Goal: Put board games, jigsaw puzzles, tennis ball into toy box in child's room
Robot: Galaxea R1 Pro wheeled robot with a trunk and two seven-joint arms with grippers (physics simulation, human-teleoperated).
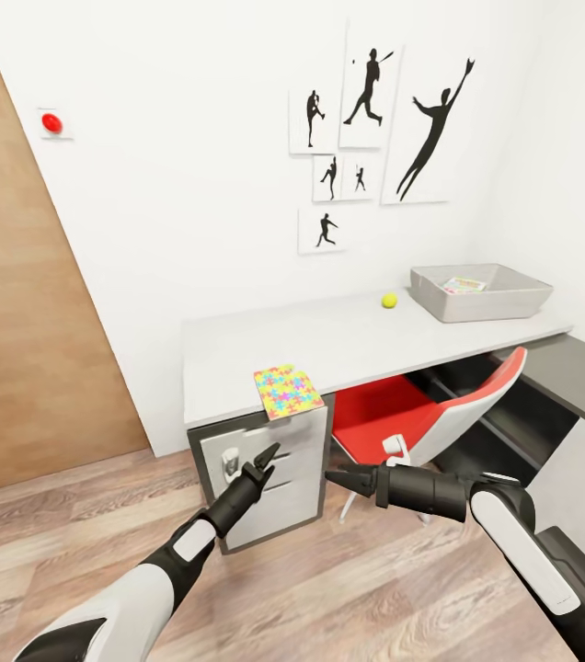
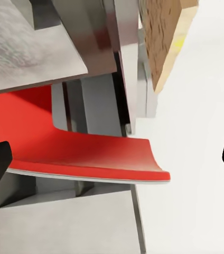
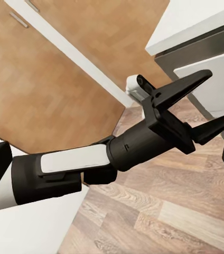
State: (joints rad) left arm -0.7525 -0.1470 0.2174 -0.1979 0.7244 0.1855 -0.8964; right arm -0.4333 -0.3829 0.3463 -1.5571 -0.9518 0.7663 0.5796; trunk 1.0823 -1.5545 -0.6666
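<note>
White-walled room: jigsaw puzzle (image 1: pixel 287 391) overhangs the table (image 1: pixel 348 340) edge; both grippers' fingers spread apart, holding nothing.

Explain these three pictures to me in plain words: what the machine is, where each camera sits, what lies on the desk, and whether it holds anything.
This is a simulated two-armed robot. The big picture looks down from its head: the left gripper and right gripper hang open and empty before the table. The other two pictures come from cameras on the wrists. The right wrist camera looks across at the left gripper; the left one looks under the table at the red chair. On the table lie a jigsaw puzzle overhanging the front edge, a tennis ball, and the toy box with something colourful already inside.
</note>
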